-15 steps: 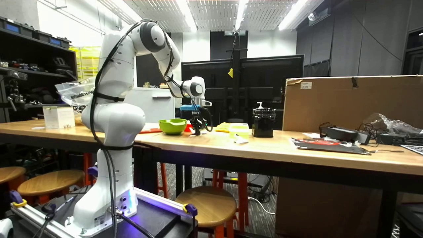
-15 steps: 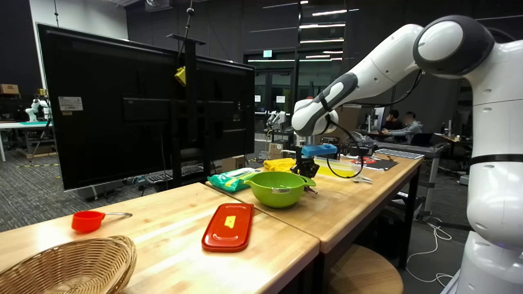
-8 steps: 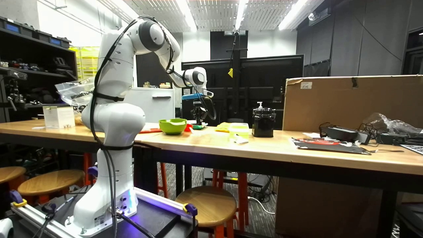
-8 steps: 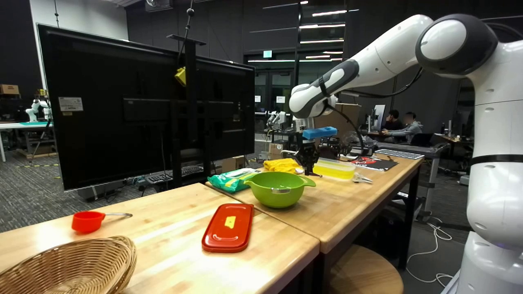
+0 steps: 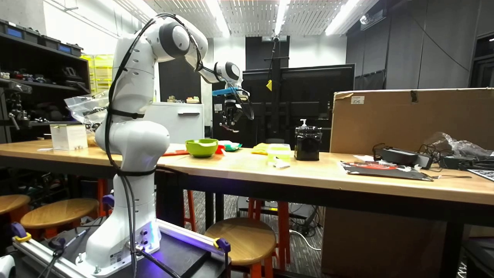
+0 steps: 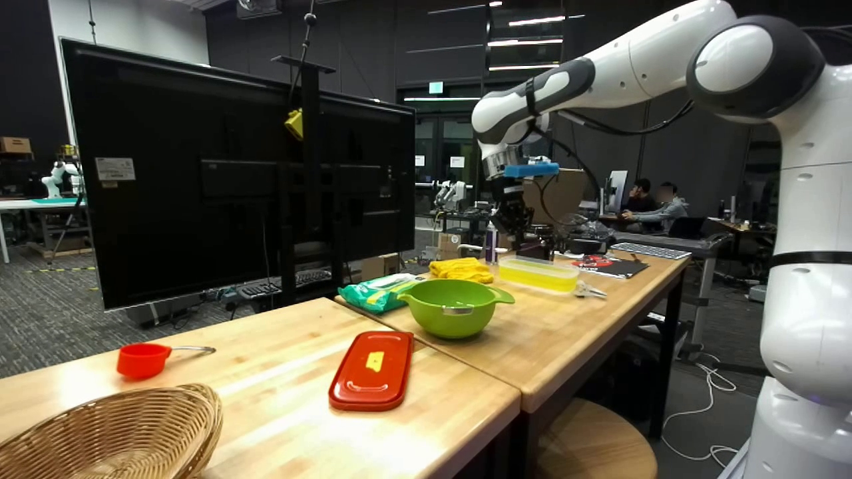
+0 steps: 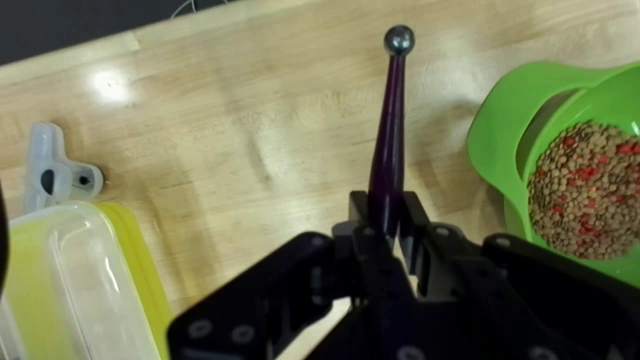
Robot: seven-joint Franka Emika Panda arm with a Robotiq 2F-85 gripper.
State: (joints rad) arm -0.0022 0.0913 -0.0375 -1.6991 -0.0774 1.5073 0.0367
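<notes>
My gripper [image 7: 385, 207] is shut on a dark purple tapered handle [image 7: 391, 125] with a metal ball at its end, in the wrist view. What lies at the handle's near end is hidden by the fingers. In both exterior views the gripper [image 5: 230, 120] [image 6: 516, 229] hangs in the air above the table. In an exterior view the thin held thing [image 5: 229, 127] shows below the fingers. A green bowl [image 6: 452, 308] stands on the table below; in the wrist view the bowl [image 7: 500, 135] is at the right and holds brown lentil-like grains with red bits.
A yellow-and-clear container [image 6: 538, 274] and a whitish clip [image 6: 589, 290] lie near the bowl. Yellow cloth [image 6: 460, 269], a green packet [image 6: 378, 293], a red lid [image 6: 371, 370], a red cup [image 6: 143, 360] and a wicker basket [image 6: 110, 432] are on the tables. A black pump jar [image 5: 307, 143] stands farther along.
The arm has lifted the gripper from low beside the green bowl to well above the table. The held thing has risen with it. The bowl and other objects have not moved.
</notes>
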